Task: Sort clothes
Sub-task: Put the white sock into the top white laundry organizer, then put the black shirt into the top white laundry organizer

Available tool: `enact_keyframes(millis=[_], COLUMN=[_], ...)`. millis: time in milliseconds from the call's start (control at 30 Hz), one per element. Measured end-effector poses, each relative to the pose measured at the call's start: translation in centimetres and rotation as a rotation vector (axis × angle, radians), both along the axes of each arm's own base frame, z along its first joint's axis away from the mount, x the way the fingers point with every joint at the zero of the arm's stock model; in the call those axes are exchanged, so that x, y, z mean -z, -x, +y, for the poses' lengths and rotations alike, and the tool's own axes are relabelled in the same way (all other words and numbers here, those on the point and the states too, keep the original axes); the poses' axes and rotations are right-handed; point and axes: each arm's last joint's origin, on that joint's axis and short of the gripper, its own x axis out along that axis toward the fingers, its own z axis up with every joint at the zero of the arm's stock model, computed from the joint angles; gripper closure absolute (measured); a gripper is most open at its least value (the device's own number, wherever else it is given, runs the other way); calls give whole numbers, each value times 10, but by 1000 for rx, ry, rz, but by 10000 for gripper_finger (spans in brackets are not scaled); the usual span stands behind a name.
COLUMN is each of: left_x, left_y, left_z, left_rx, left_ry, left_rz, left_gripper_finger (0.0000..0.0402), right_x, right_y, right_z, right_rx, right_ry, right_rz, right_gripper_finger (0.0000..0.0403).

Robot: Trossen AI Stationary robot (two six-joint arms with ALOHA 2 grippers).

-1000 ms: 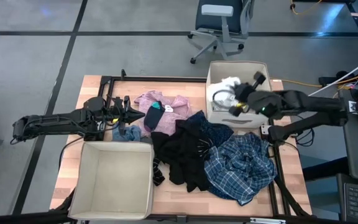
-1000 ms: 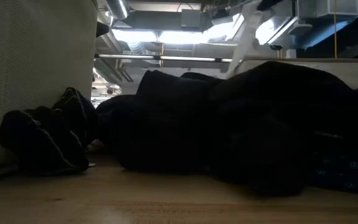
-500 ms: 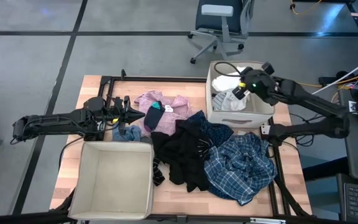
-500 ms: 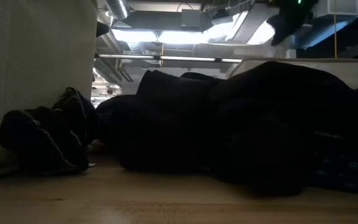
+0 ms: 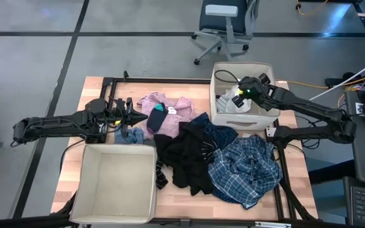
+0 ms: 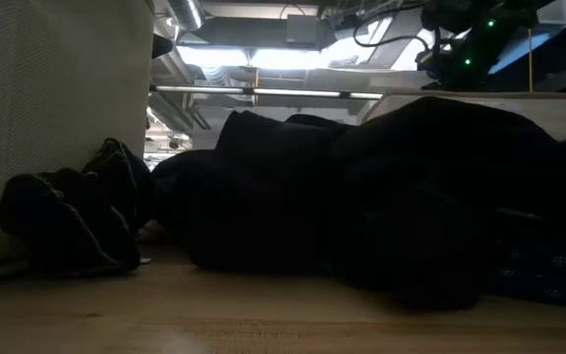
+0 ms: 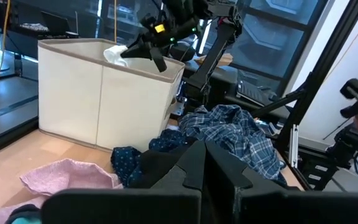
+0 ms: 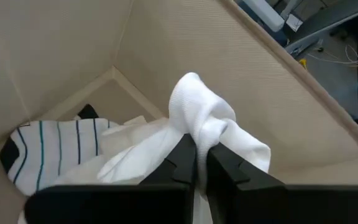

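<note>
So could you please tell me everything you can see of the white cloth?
The white cloth is soft, knit-looking fabric, bunched into folds. The right pincer is shut on it, pinching a fold, with a rounded end standing above the fingers. It hangs inside the far beige bin, over a white sock with dark stripes lying on the bin's floor. From above it shows as a pale lump beside the pincer.

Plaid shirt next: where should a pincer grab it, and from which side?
Best guess: pinch a raised fold near the middle of the blue-white plaid shirt, coming straight down. It lies crumpled in a mound at the table's right front, so ridges stand up to nip. Its left edge meets the black pieces, so stay right of that to avoid lifting both.
</note>
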Motion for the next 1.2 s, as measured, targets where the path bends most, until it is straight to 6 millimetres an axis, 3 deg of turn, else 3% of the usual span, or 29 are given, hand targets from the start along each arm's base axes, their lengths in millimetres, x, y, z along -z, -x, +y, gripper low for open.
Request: enact_keyframes(millis=[200,533,700,967,1200], left_x=[0,0,0,0,0], left_y=[0,0,0,0,0], left_z=[0,0,0,0,0], left_rx=[0,0,0,0,1], left_ry=[2,0,-3,-2,-7], left_rz=[0,0,0,0,1], left_gripper_finger=[400,400,400,400,400], right_x=[-1,-1,-8,-56,-66], right_y=[-1,-3,-2,-12,-32], right_z=[0,0,0,1,25], right_rx=[44,41,-8,-157,-353], right_ry=[-10,-26,1,-26,-28], right_rz=[-71,-111,-43,-288,-402], right_gripper_finger=[341,179,124,107,109])
